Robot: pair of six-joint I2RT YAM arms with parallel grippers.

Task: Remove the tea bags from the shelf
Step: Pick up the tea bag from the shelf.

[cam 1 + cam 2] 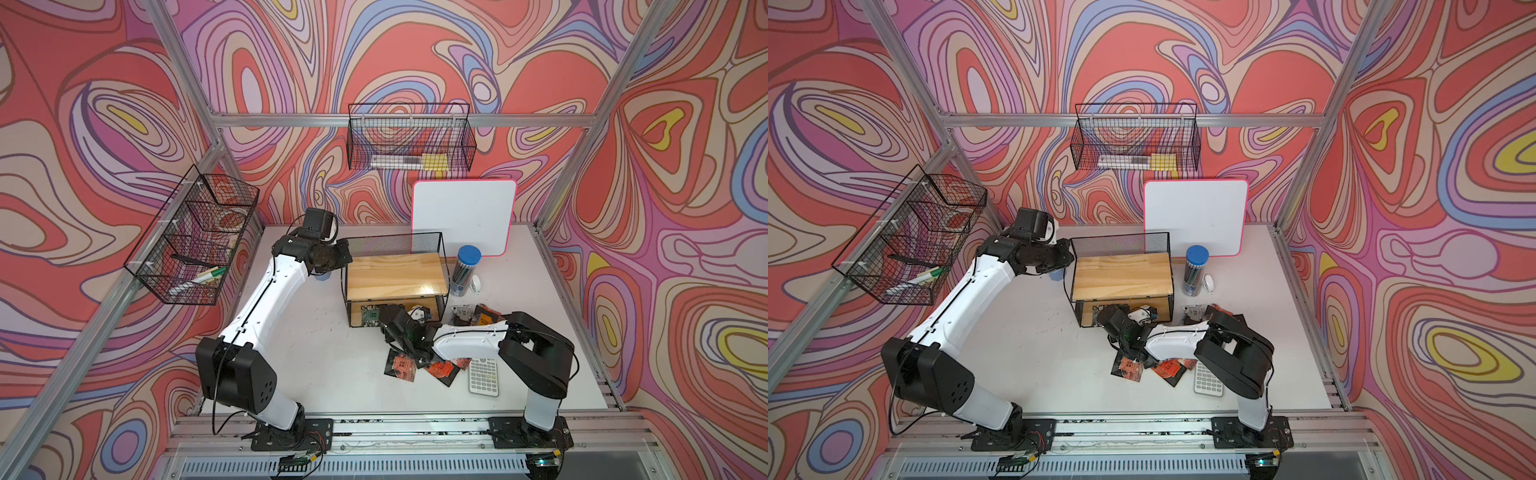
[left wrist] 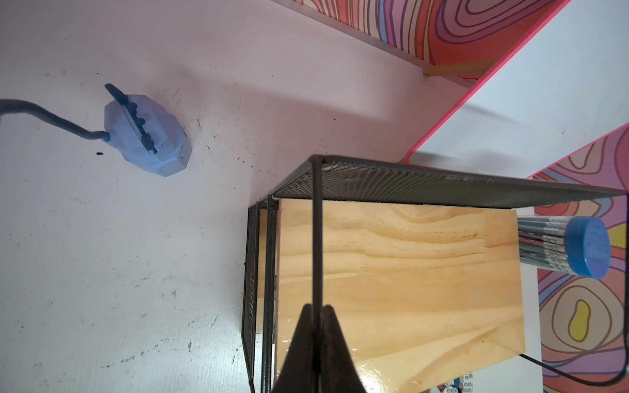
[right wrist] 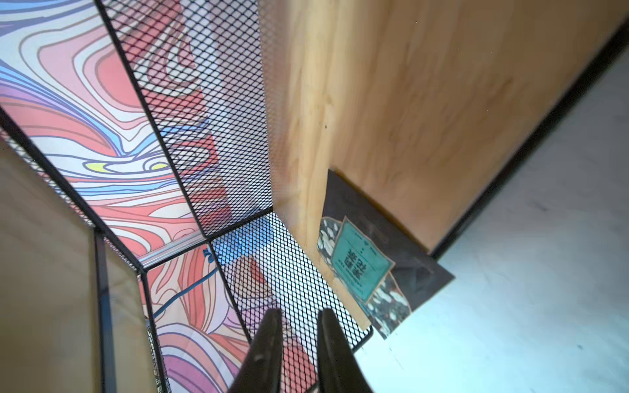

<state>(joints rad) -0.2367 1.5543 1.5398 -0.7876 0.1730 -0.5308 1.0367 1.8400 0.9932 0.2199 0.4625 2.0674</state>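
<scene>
Left tool (image 2: 318, 313): clenched on a thin black frame wire of the shelf (image 2: 391, 272), at the end nearest the left arm.
Right tool (image 3: 299, 314): released, fingers apart with nothing between them; inside the shelf's lower tier, facing the mesh.
Green-labelled tea bag (image 3: 360, 268): flat on the lower wooden board, just beside the right tool; one corner pokes past the board's front edge over the bench (image 1: 311, 353).
Black-and-red tea bags (image 1: 401, 365): scattered on the bench in front of the shelf, partly under the right arm; further sachets (image 1: 478, 318) lie heaped beside the shelf's other end.
Calculator (image 1: 484, 376): on the bench, next to the scattered sachets.
Blue-lidded pencil tube (image 1: 465, 270): upright, beside the shelf.
</scene>
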